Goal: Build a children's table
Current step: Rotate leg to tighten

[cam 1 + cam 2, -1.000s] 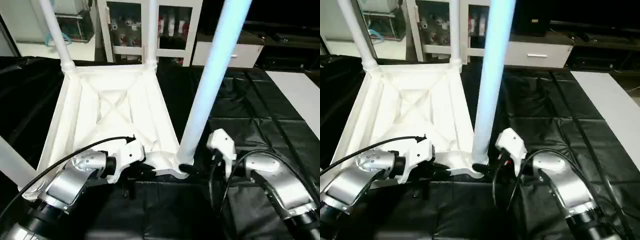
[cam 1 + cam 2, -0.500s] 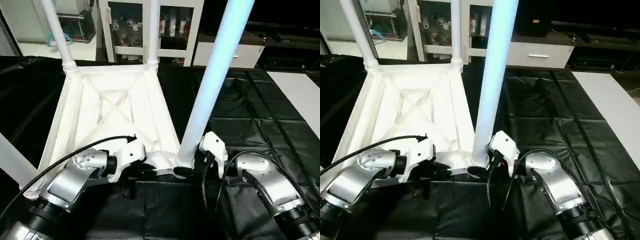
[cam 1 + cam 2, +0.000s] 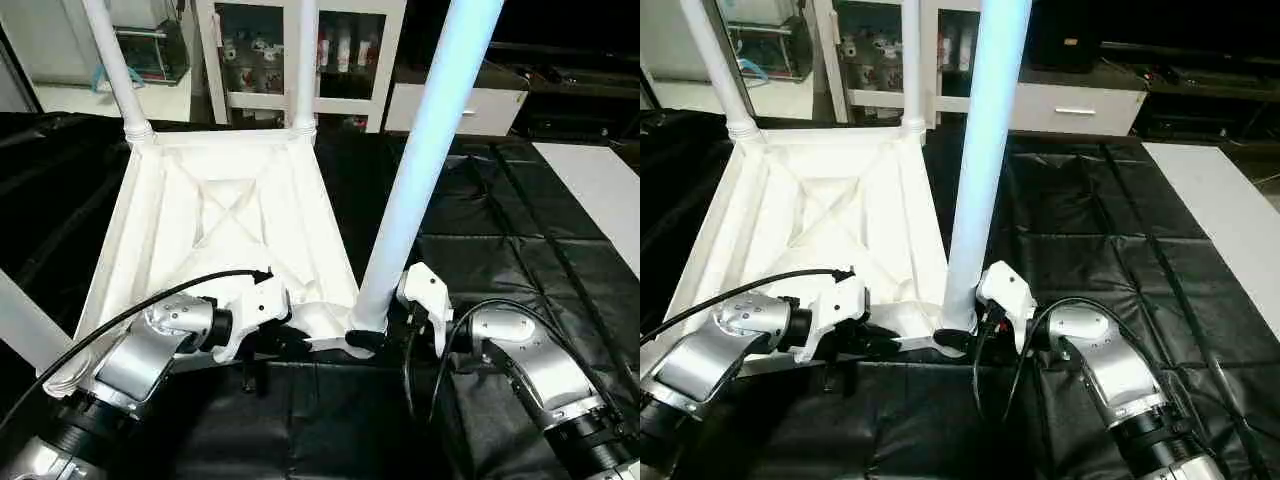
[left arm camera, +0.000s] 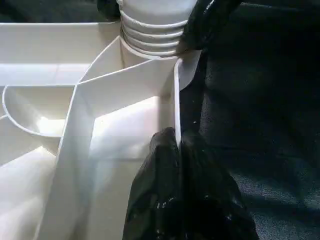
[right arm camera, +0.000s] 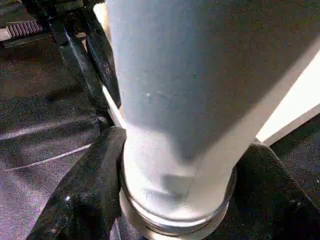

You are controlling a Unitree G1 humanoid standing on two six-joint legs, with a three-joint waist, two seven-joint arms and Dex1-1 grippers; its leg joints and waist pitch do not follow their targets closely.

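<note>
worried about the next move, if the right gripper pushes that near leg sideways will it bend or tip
Probably stiff: the near leg looks like thick moulded plastic and stands straight. Tipping seems unlikely, since its ribbed base sits in the corner socket. The right gripper's black fingers straddle smooth round plastic, so they may slip.

Black mat [image 3: 500, 220] open (legs [image 3: 425, 170] obstruct).

No readable text, labels, brands or numbers anywhere in view.

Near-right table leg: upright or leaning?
Upright. The leg rises almost straight from the corner socket of the upside-down tabletop, with the right gripper around its base.
</note>
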